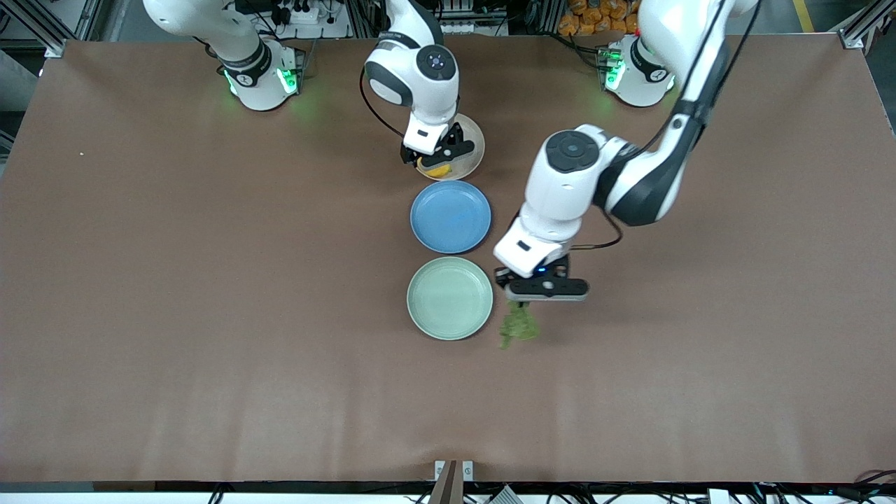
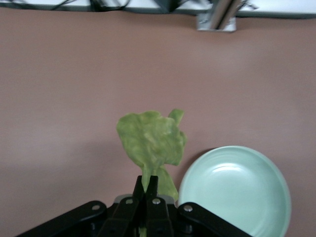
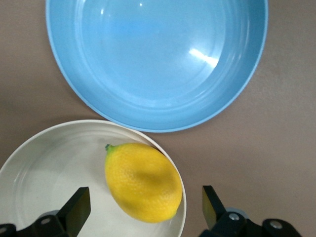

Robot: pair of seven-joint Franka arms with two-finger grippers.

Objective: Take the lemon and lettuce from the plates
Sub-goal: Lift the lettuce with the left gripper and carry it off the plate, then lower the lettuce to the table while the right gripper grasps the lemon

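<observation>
Front view: left gripper [image 1: 547,294] jaws clamp the lettuce [image 1: 519,327] over the counter [image 1: 210,280] beside the mint plate [image 1: 450,298]; right gripper [image 1: 439,155], jaws open, should centre on the lemon [image 3: 143,181] in the cream plate [image 3: 39,168] before closing.

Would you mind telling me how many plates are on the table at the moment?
3, in a row. The beige plate with the lemon lies farthest from the front camera, the blue plate in the middle, the mint green plate nearest. None seems hidden.

A robotics lab: aluminium framing [image 1: 857,31], cables and brown-covered table [image 1: 210,315].
</observation>
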